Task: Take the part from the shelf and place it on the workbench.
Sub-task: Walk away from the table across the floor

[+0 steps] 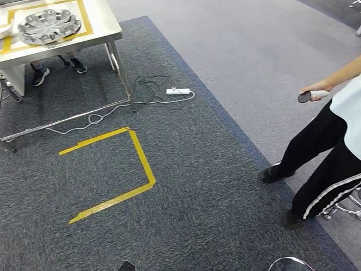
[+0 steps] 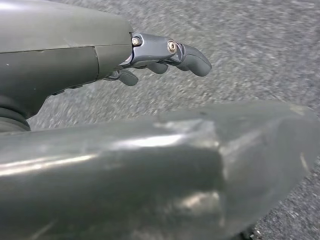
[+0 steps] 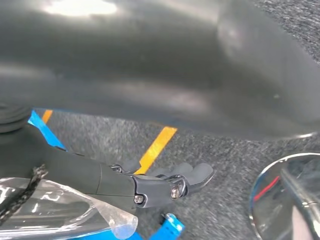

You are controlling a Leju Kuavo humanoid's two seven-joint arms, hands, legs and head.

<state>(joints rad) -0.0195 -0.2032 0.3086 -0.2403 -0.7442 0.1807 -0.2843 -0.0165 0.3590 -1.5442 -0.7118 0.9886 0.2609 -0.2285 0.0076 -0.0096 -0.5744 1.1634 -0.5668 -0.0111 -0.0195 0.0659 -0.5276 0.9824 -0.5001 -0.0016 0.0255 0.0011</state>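
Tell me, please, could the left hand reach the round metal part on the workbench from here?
Probably not: the left hand hangs open over carpet, while the metal part lies far off on the workbench across the floor.

Left hand [image 2: 158, 57]: smooth dark grey cover, metallic grey link with two silver screws, dark rounded fingers [image 2: 194, 60] beyond it. Broad glossy grey body panel beside it, scuffed, with light streaks.

Right hand [image 3: 162, 185]: dark grey cover, metallic link with two silver screws at 6 o'clock of frame, dark grey fingers [image 3: 198, 174], black braided cable at 8 o'clock.
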